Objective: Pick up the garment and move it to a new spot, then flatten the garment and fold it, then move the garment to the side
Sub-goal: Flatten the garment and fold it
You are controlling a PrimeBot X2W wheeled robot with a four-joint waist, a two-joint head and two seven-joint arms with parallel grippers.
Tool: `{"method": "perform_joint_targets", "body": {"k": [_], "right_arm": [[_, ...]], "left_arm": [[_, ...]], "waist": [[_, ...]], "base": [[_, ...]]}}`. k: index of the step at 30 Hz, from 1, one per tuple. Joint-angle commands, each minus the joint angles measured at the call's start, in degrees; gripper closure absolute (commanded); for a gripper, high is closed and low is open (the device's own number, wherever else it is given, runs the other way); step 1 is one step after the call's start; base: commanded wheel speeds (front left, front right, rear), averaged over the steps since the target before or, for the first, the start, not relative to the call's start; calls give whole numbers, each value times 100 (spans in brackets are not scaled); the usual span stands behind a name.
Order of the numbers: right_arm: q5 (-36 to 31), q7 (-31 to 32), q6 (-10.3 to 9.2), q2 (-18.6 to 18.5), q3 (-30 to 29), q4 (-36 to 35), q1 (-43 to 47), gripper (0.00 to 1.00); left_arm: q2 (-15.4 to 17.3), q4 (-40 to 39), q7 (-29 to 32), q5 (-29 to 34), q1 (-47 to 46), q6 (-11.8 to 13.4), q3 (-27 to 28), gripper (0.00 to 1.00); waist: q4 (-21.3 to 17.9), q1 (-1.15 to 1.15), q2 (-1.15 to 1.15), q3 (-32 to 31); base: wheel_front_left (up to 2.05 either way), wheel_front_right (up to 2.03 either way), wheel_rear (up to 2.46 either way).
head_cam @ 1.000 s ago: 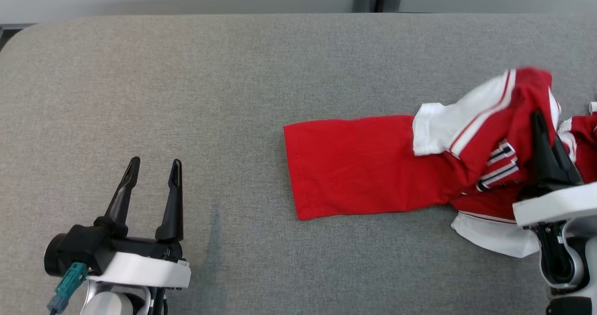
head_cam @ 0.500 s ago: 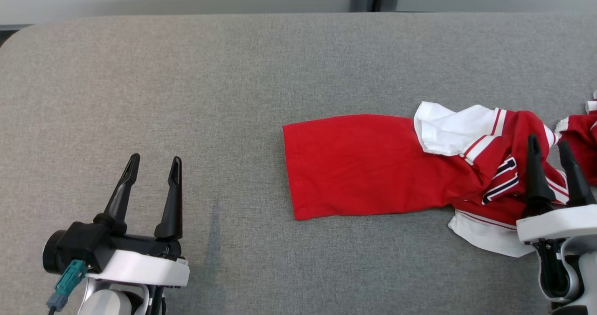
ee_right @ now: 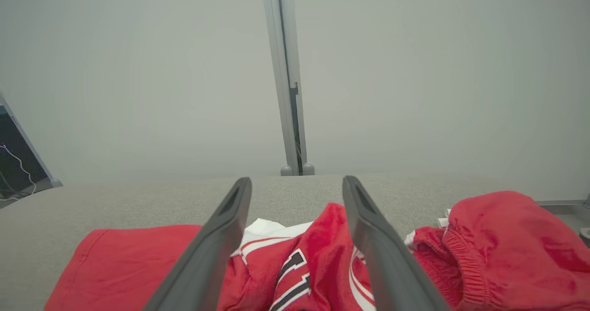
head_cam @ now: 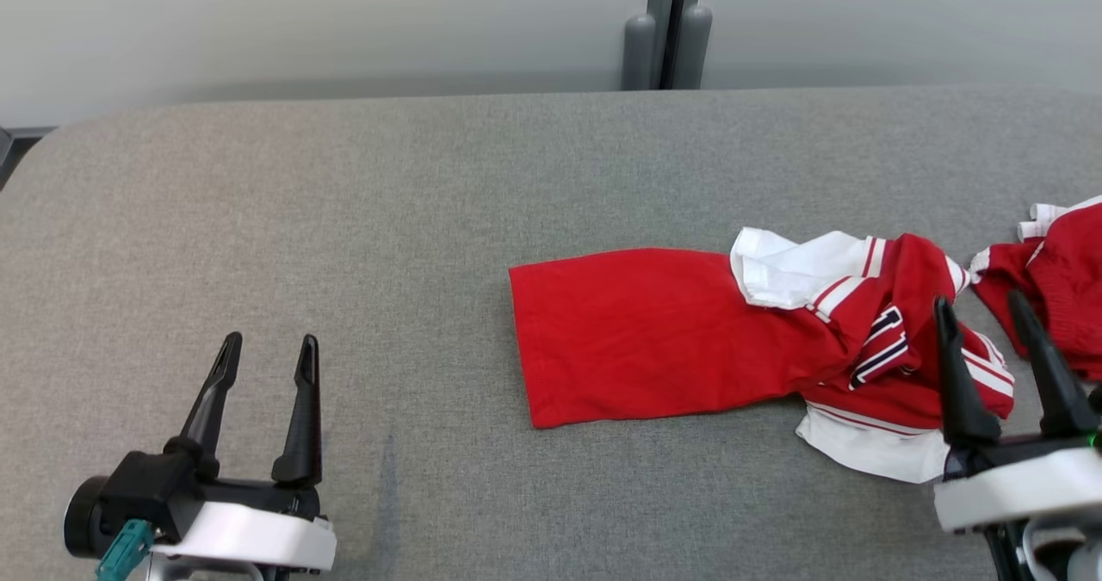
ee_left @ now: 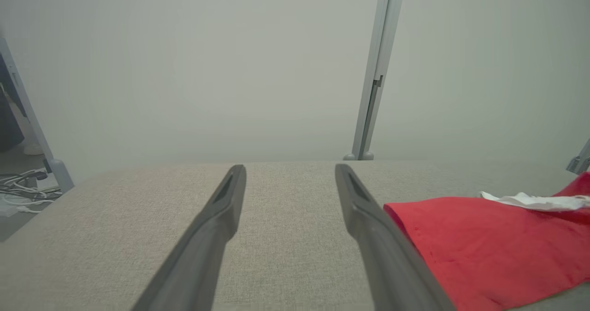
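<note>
Just dropped the garment (head_cam: 671, 336) from the right gripper (head_cam: 980, 299), now open (left gripper (head_cam: 270, 340) open too); pull corners flat.

right gripper (head_cam: 980, 301): let go, jaws now apart | garment (head_cam: 654, 340): raised bunched end dropped onto table (head_cam: 344, 219)

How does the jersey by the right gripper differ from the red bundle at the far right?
The jersey lies partly spread, a smooth red panel reaching left; the bundle is fully crumpled at the right edge. The jersey shows white trim and a dark number; the bundle shows a gathered elastic band. The open right gripper is at the jersey's bunched end, beside the bundle. Both are red, unheld, on the grey table.
</note>
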Motion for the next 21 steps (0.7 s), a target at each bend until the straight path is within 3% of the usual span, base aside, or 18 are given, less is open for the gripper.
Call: {"method": "perform_joint_targets", "body": {"k": [1, 8, 21], "right_arm": [[-18, 27, 4, -11, -24, -46, 65, 0], [-99, 308, 4, 177, -13, -532, 500, 0], [-81, 389, 4, 283, -51, -665, 466, 0]], "left_arm": [[48, -19, 14, 25, 10, 28, 12, 0], [80, -125, 116, -9, 199, 82, -12, 0], [80, -198, 211, -56, 173, 126, -95, 0]], "waist": [[-15, 0, 0, -50], [-63, 0, 0, -165], [-49, 0, 0, -142]], "base": [[0, 0, 0], [0, 0, 0], [0, 0, 0]]}}
